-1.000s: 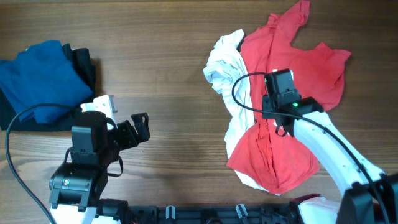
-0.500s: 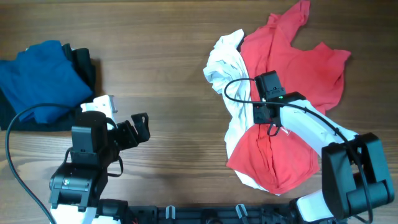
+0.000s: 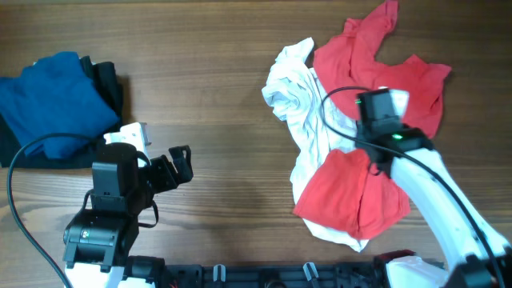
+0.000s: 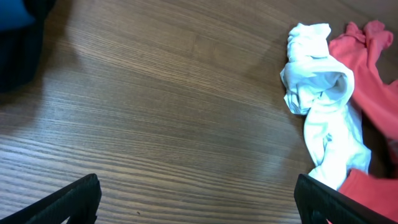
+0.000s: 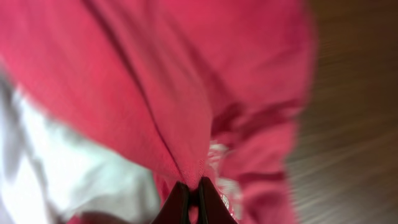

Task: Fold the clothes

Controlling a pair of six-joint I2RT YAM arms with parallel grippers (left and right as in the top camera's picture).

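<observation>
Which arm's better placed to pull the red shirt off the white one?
Right. The right hand is shut on the red shirt; the left hand sits open, well off from it.

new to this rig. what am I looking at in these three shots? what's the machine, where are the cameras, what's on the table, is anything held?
It is a pair of robot arms working at a wooden table. Each arm ends in a two-finger tool.

One picture looks straight down from a fixed camera above the table. The other two come from small cameras on the wrists, so each sees its own fingers at the bottom edge.

On the robot's right is a heap of clothes: a red shirt lying partly over a crumpled white shirt. On its left is a blue garment with a black garment beside it.

The right tool is shut, pinching a fold of the red shirt, as its wrist view shows close up. The left tool is wide open above bare wood and holds nothing.
</observation>
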